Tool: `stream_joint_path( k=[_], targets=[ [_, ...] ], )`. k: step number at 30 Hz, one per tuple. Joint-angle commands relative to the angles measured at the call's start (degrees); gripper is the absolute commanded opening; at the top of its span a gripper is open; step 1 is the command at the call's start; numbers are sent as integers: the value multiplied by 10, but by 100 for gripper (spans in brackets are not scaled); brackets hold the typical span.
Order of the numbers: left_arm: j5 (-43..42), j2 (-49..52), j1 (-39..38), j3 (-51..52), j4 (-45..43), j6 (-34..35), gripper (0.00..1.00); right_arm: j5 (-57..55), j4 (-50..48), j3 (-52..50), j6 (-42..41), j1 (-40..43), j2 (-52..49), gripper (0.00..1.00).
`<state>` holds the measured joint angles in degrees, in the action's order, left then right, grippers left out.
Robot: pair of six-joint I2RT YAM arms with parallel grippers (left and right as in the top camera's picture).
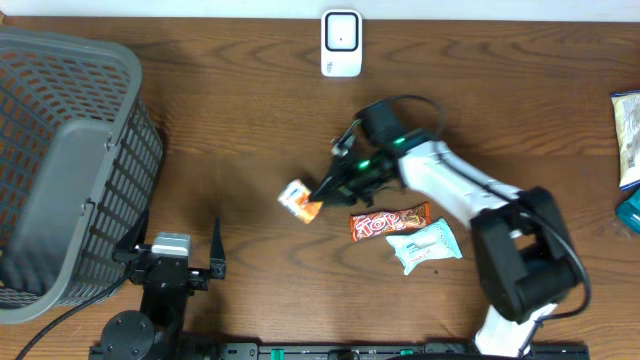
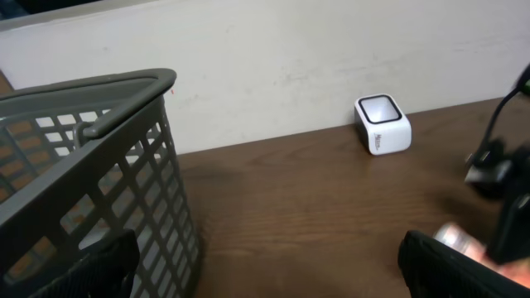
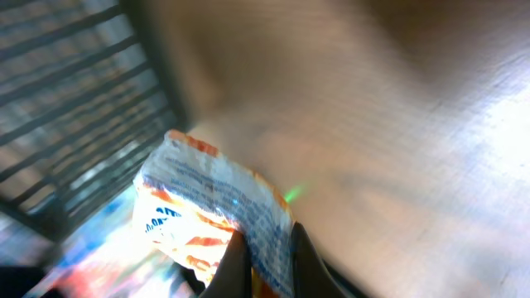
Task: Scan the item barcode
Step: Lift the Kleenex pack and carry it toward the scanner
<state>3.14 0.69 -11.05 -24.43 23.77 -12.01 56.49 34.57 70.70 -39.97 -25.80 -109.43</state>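
— What sort of place is this?
— A mock shop checkout, set on my wooden table. Grey shopping basket at the left, white barcode scanner at top centre against a plain white wall.
— Anything else?
— Wrapped snacks: a TOP chocolate bar lower centre, more packets at the right edge.

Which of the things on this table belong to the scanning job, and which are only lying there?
For the job: orange-and-white packet, gripped; white scanner at the far edge.
Lying about: Top bar; white-and-teal packet; grey basket; packets at the right edge.
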Motion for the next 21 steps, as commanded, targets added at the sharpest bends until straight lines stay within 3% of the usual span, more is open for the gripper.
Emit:
stream_joint_path(
  k=[1, 6, 13, 21],
  targets=[
    [-1, -1, -2, -1, -2, 3, 100, 179, 36, -3, 100, 44, 16, 1],
    [-1, -1, -2, -1, -2, 3, 100, 177, 92, -3, 110, 85, 16, 1],
    [-1, -1, -2, -1, -2, 3, 100, 234, 141, -3, 194, 101, 16, 1],
    [-1, -1, -2, -1, -2, 3, 100, 233, 158, -3, 204, 114, 16, 1]
  ],
)
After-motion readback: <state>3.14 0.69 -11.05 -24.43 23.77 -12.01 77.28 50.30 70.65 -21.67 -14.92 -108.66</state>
